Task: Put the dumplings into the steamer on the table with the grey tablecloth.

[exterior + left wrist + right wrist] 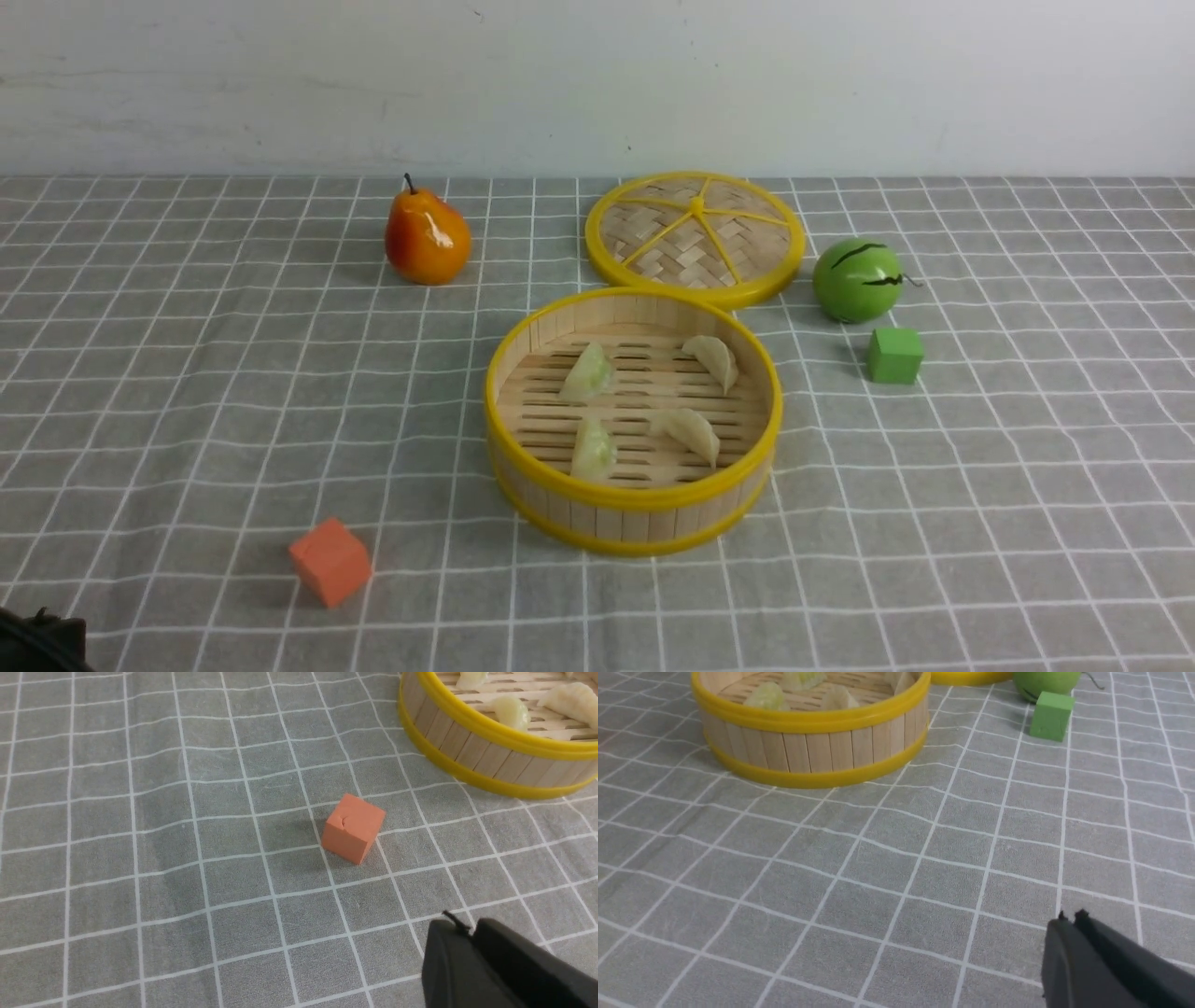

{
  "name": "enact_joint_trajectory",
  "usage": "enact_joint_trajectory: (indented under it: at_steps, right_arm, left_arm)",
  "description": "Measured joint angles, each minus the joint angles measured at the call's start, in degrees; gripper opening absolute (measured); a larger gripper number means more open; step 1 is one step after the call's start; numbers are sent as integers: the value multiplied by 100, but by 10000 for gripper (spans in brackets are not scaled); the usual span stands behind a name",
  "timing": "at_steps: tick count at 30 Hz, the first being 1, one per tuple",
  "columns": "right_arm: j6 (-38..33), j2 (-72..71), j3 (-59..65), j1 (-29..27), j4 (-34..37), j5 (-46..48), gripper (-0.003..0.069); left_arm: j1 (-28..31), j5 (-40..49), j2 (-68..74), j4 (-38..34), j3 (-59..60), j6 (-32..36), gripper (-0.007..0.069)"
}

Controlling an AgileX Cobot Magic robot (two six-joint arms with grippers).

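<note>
Grey cloth with thin white grid lines, the grey tablecloth, covers the table up to a pale wall at the back. Near the middle stands the steamer, open, and all four dumplings lie on its slatted floor: a green dumpling at ten o'clock, a white dumpling at two o'clock, a second green dumpling at seven o'clock, and a second white dumpling at five o'clock, each apart from the others.

Seen from the steamer in the front view, the woven lid lies flat at twelve o'clock, just behind the rim. A pear stands at ten o'clock, a round green fruit at two o'clock with a green cube just in front of it, and an orange cube sits at eight o'clock.

The left gripper hangs over bare cloth near the orange cube, its fingers pressed almost together and holding nothing. The right gripper is over bare cloth well apart from the steamer, its fingers closed and empty.
</note>
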Motion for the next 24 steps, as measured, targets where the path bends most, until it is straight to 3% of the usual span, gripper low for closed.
enact_joint_trajectory:
  at_steps: [6, 12, 17, 24]
  right_arm:
    - [396, -5, -6, -252, -1058, -184, 5]
    - [1723, -5, 47, -874, -1742, -774, -2]
    - [2800, -5, 47, -999, -2318, -477, -21]
    - [2957, -5, 9, -999, -2345, -234, -21]
  left_arm:
    - [0, 4, 0, 0, 0, 0, 70]
    - [0, 6, 0, 0, 0, 0, 76]
    - [0, 6, 0, 0, 0, 0, 81]
    - [0, 6, 0, 0, 0, 0, 82]
